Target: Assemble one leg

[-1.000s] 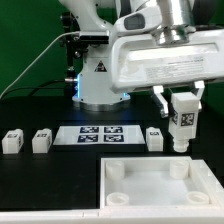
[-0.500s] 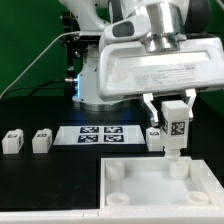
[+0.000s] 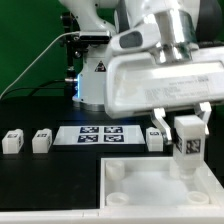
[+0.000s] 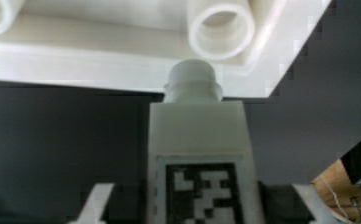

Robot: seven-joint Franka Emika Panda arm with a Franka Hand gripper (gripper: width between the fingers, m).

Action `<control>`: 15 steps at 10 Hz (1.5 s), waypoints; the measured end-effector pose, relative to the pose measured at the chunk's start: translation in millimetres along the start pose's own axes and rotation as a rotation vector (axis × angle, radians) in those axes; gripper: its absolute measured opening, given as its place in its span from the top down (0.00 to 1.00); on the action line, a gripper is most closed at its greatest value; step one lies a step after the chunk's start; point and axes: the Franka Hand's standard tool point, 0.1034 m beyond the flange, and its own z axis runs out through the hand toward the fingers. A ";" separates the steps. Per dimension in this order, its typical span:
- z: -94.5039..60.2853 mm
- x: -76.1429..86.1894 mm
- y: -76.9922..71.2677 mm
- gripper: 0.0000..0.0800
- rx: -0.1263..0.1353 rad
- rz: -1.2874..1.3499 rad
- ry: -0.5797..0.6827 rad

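Note:
My gripper is shut on one leg, a stubby white block with a black-and-white tag, held upright just above the near right corner socket of the large white square board. In the wrist view the leg sits between my fingers, its round peg pointing at the board's edge just short of a round socket. Three more legs stand on the black table: two at the exterior view's left and one behind the held leg.
The marker board lies flat between the loose legs. The arm's white base stands behind it. A green backdrop and a cable are at the exterior view's left.
My gripper has moved with the leg toward the exterior view's right and downward, closer to the board's near right socket. The other legs have not moved.

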 end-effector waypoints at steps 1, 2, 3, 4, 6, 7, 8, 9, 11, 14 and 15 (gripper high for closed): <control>5.5 -0.1 -1.9 0.64 0.003 0.004 -0.002; 11.5 0.2 -5.5 0.64 0.007 0.002 -0.003; 15.0 -2.9 -10.2 0.64 0.011 -0.002 -0.008; 18.1 -6.2 -12.8 0.64 0.013 -0.005 -0.006; 19.1 -6.1 -12.8 0.64 0.006 -0.007 0.045; 18.3 -7.3 -13.6 0.64 0.005 -0.009 0.051; 16.7 -9.5 -14.4 0.64 0.007 -0.010 0.043; 14.9 -11.2 -14.6 0.64 0.007 -0.012 0.040; 14.1 -14.7 -13.5 0.64 0.005 -0.012 0.034; 18.7 -20.5 -10.1 0.64 0.003 -0.009 0.024; 22.2 -23.0 -9.6 0.64 0.003 -0.008 0.017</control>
